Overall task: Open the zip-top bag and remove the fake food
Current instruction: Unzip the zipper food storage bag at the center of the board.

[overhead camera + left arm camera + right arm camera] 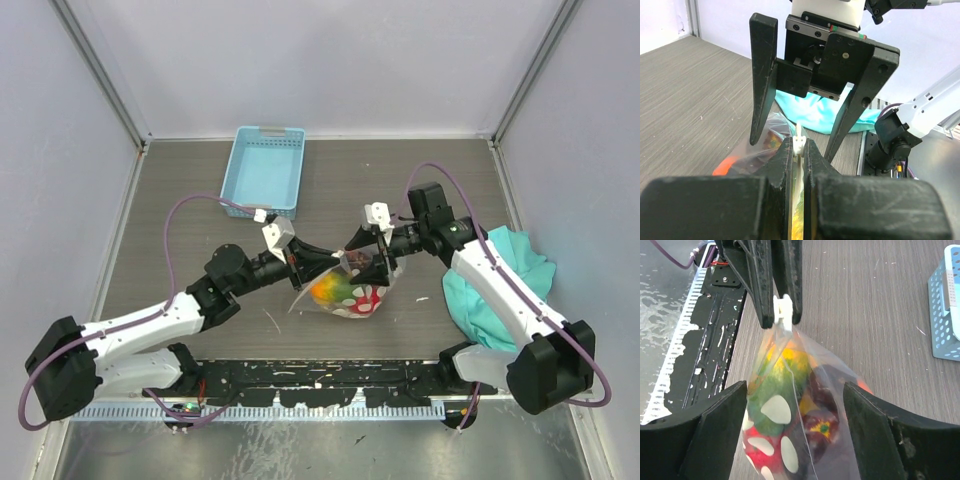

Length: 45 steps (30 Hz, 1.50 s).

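The zip-top bag [352, 292], clear with white dots, is in the middle of the table with its top held up. Inside it are the fake food pieces: a green-yellow one [782, 375], a dark purple one [826, 416], a red one [760, 456] and an orange one [865, 386]. My left gripper [799, 144] is shut on the bag's white zipper slider [782, 307] at the top edge. My right gripper [795, 386] is open, with one finger on each side of the bag's upper body, apart from it. Both grippers meet over the bag in the top view [358, 260].
A light blue basket [262, 170] stands at the back, left of centre. A teal cloth [500, 285] lies bunched at the right under my right arm. A black rail [320, 385] runs along the near edge.
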Each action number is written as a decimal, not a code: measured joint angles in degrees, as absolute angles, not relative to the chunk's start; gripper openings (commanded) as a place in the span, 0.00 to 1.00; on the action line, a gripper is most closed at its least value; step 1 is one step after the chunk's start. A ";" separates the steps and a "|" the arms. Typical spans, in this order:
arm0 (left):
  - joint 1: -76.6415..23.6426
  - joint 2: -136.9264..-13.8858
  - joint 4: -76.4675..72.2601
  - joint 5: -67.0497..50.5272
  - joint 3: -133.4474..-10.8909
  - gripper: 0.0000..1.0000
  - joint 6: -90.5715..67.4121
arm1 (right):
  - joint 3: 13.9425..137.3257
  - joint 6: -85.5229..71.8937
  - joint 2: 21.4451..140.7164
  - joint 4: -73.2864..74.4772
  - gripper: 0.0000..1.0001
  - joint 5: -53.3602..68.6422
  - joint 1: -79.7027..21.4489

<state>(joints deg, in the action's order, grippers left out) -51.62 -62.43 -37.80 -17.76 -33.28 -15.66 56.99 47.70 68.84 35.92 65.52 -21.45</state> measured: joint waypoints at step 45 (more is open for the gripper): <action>-50.22 -50.19 -32.71 -12.43 -25.85 0.00 -13.80 | 56.10 52.01 67.75 38.28 0.72 63.72 -18.48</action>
<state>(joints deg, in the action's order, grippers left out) -50.22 -50.19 -32.71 -12.43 -25.85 -13.80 56.10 52.01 67.75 38.28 63.72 -18.48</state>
